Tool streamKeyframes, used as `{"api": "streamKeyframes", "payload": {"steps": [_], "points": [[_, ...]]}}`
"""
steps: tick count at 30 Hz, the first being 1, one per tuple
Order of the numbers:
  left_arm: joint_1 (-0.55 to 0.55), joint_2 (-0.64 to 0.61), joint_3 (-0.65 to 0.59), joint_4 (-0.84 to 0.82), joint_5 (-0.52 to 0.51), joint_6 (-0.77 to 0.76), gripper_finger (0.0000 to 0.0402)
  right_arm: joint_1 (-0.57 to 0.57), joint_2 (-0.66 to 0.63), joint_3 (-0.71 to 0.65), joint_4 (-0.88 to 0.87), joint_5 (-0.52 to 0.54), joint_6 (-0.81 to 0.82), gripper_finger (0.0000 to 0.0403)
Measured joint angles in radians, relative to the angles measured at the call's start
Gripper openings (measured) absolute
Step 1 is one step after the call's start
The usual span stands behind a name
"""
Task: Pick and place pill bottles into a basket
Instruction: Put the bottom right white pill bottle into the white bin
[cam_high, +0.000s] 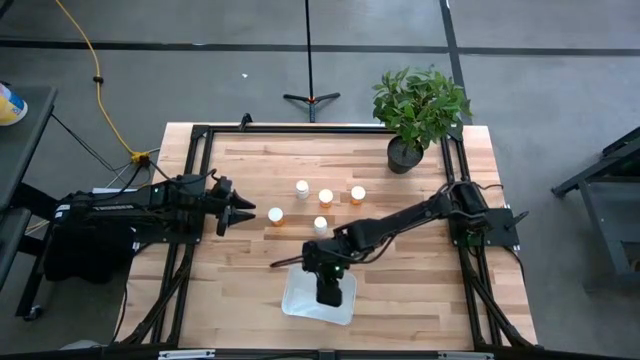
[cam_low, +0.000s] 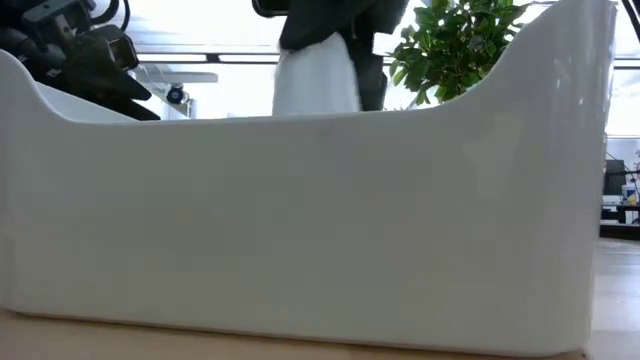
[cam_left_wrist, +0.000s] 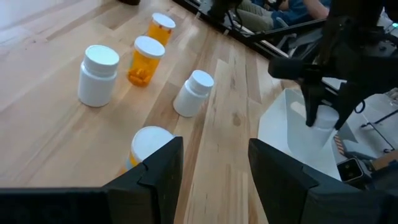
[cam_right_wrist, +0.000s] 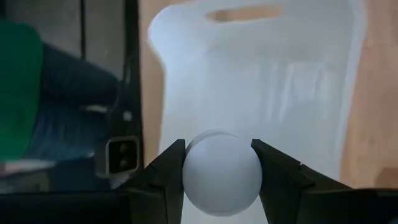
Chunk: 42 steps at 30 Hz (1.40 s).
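The right pincer pinches a white pill bottle directly above the basket. The left pincer, spread, faces five bottles on the surface.

Two dark, slender jointed arms, each tipped with a black two-fingered end effector.

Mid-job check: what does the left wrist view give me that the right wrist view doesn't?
Only the left wrist view shows the five pill bottles standing on the table, and the open left tool near them. Only the right wrist view shows, close up, the right tool shut on a white-capped bottle. Both show the white basket with the right tool above it.
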Motion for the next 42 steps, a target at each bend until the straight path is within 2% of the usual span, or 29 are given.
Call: {"api": "streamKeyframes", "payload": {"steps": [5,15,26,34,42], "points": [[0.0,0.0,0.0,0.042,-0.013,0.001,0.0216,-0.001,0.0,0.0,0.0,0.011,-0.058,0.0148],[0.0,0.0,0.0,0.098,-0.034,0.002,0.0216,-0.012,0.0,0.0,0.029,0.168,-0.176,0.0151],[0.0,0.0,0.0,0.104,-0.041,0.002,0.0216,-0.012,0.001,0.001,0.124,0.175,-0.189,0.015],[0.0,0.0,0.0,0.113,-0.046,0.003,0.0216,-0.012,0.067,0.002,0.142,0.187,-0.209,0.0149],[0.0,0.0,0.0,0.128,-0.045,0.002,0.0216,-0.028,0.094,0.086,0.132,0.18,-0.25,0.0168]]}}
